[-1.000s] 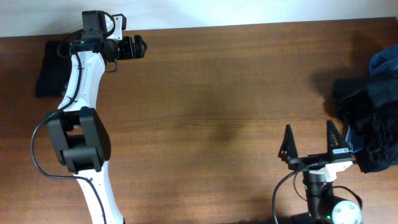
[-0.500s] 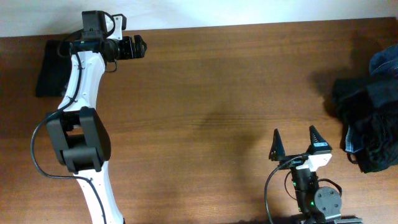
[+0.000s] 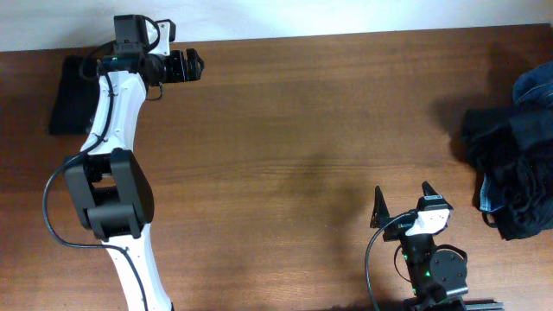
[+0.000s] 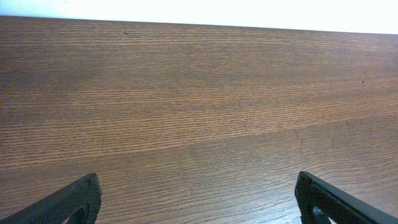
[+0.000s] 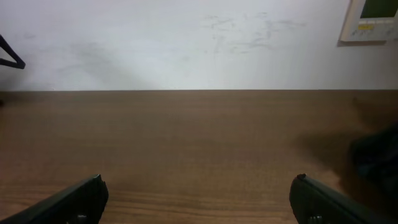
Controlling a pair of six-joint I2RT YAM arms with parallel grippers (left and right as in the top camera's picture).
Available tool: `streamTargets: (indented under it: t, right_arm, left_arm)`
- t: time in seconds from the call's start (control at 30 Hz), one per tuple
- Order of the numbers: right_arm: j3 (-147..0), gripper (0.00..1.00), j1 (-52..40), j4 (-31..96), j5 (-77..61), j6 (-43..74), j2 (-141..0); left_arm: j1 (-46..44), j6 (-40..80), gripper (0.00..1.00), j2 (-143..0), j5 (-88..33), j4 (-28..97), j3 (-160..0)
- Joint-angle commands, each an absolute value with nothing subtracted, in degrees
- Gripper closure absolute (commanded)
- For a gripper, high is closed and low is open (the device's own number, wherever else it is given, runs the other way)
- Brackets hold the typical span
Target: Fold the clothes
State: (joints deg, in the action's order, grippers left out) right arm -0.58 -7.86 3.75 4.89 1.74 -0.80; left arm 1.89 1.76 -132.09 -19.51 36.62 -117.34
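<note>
Far left of the table (image 3: 302,130) there's a flat black slab of cloth, which I take to be the black pants (image 3: 67,99); it lies squared up by the left edge with its long side running front to back; can't make out a waistband or any red from here, so that's a guess, and it looks folded already to me. The left arm (image 3: 111,108) passes over its right edge; the left gripper (image 3: 197,65) sits just past it near the back edge, jaws spread wide, holding nothing. Thing is, it points toward the middle of the table, so the pants are behind it; its own camera shows only bare wood between its fingers (image 4: 68,202).

Middle of the table is plain wood; then at the front right the right gripper (image 3: 403,193) is tucked close to its base, also spread wide with nothing in it, fingers (image 5: 68,200) framing only wood and wall. Furthest right is the heap of denim (image 3: 510,173), dark and blue, near that gripper's right side but not touching.

So if the pants need more work, the left arm is much the nearer and would have to swing back round toward them; the right one is the whole table away.
</note>
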Motion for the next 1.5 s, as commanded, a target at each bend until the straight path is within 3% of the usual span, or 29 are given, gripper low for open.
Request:
streamTargets:
  t: [0.0, 1.0, 1.47]
  right_arm:
    - [-0.3, 0.01, -7.4, 4.3, 4.7, 1.3, -0.2]
    - [-0.3, 0.01, -7.4, 4.3, 4.7, 1.3, -0.2]
    - [-0.3, 0.01, -7.4, 4.3, 4.7, 1.3, -0.2]
  left_arm:
    - [2.0, 1.7, 0.01, -130.3, -19.7, 36.5, -118.0]
    - [2.0, 1.7, 0.01, -129.9, -19.7, 37.1, -118.0]
    - [-10.8, 1.7, 0.00, -104.0, -19.7, 43.4, -118.0]
